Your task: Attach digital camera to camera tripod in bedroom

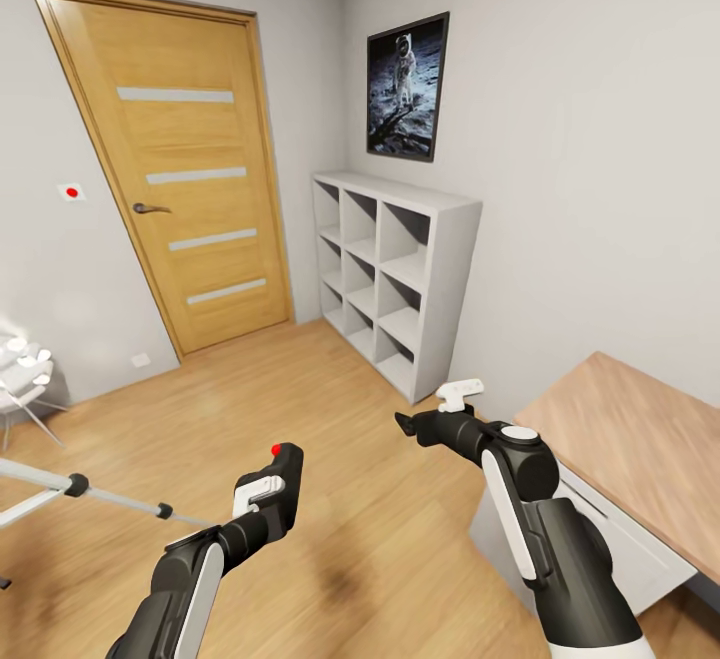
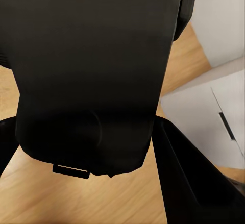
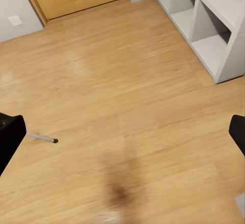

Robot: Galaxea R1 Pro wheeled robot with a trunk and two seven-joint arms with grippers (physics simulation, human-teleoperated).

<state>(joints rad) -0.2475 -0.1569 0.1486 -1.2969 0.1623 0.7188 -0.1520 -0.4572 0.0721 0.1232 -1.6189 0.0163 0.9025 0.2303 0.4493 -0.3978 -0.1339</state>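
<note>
**Camera up off the floor, tripod at the room's edge**

The digital camera point(image 1: 283, 484) is a small black body with a bright red dot on top, raised upright above the wood plank floor. In the left wrist view its dark back point(image 2: 92, 76) looms close. The camera tripod point(image 1: 85, 487) shows silver-grey legs with black joints, slanting low, apart from the camera.

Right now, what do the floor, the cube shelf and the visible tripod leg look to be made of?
The floor looks like light wood planks with a satin sheen: grain lines and soft glare show. The cube shelf reads as matte white painted board, flat and grainless. The tripod leg looks like silver-grey metal tubing with black joints, probably plastic or rubber; being a render, this is by look only.
</note>
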